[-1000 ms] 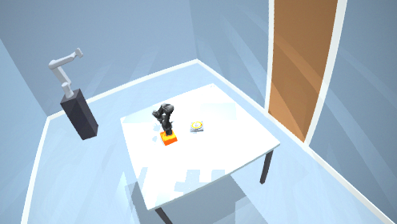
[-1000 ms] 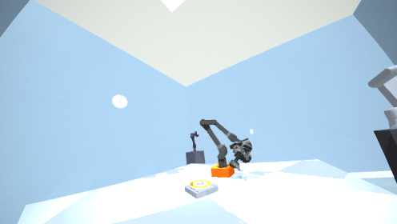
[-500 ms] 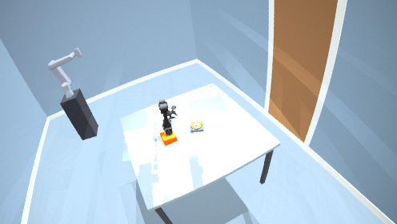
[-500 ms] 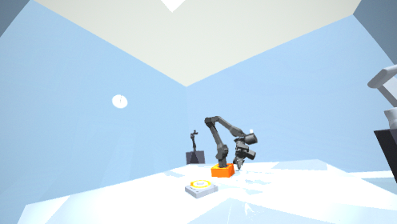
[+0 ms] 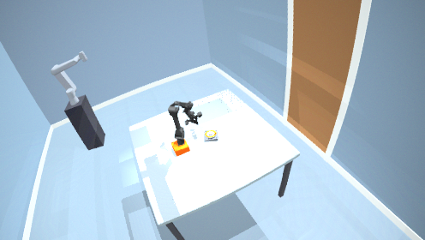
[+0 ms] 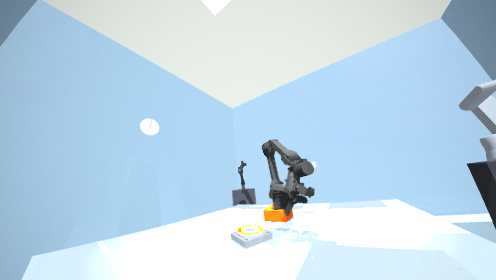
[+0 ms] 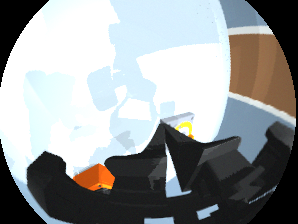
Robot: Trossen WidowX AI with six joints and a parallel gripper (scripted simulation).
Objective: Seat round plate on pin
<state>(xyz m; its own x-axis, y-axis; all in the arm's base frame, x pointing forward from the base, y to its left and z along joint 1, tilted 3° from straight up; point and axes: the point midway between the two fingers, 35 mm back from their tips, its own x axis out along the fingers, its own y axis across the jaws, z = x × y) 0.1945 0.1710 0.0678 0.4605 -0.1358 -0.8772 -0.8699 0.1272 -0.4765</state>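
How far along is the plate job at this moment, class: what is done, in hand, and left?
Done: little that shows; the round plate sits on its grey base, with pin and hole too small to judge. In hand: the gripper is shut on nothing, raised beside the base, apart from the plate. Left: turning the plate until the hole meets the pin, then backing away.

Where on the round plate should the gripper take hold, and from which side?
Probably across the round plate rim, coming straight down from above: it lies nearly flat on the grey base with nothing over it. The shut, empty gripper would need opening first. The orange tab is too small to locate.
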